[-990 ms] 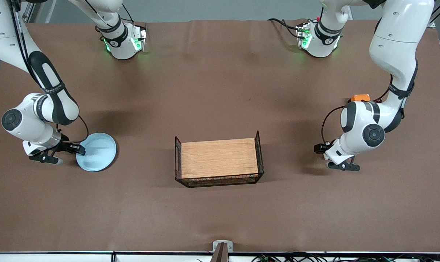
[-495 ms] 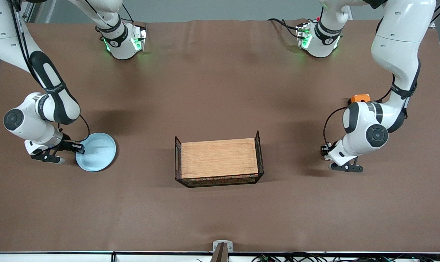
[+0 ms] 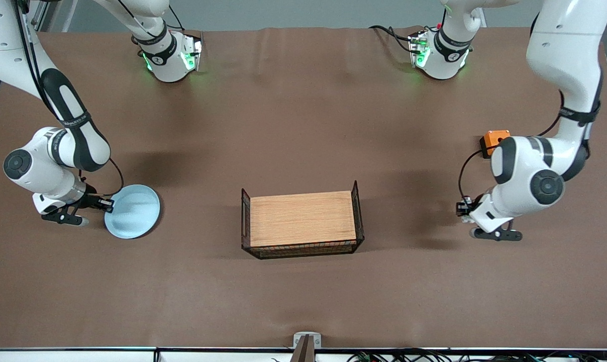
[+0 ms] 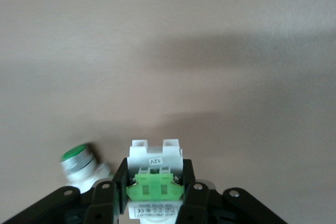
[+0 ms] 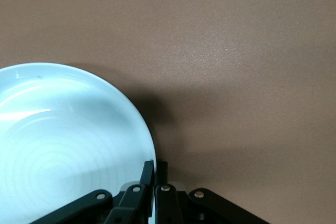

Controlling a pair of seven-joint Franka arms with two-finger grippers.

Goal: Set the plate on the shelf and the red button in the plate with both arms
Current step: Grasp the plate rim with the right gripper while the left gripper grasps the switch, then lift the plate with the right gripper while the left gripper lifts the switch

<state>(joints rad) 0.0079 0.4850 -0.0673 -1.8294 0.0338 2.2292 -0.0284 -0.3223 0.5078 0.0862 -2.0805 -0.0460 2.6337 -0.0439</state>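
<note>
The pale blue plate point(image 3: 135, 211) point(image 5: 68, 145) lies toward the right arm's end of the table. My right gripper point(image 3: 106, 203) point(image 5: 155, 169) is shut on its rim, one finger inside and one outside. My left gripper point(image 3: 465, 208) point(image 4: 155, 174) hangs low over the table toward the left arm's end. It is shut on the red button point(image 4: 155, 157), a white part with a bright green block. The button's red cap is hidden between the gripper and the arm.
A wooden tray point(image 3: 303, 218) with black wire ends stands mid-table, between the two grippers. A silver part with a green cap point(image 4: 77, 161) is part of what the left gripper holds. A small orange box point(image 3: 494, 138) shows by the left arm's elbow.
Both grippers have closed, the left on the button and the right on the plate's rim. The left arm has shifted toward its end of the table with the button.
</note>
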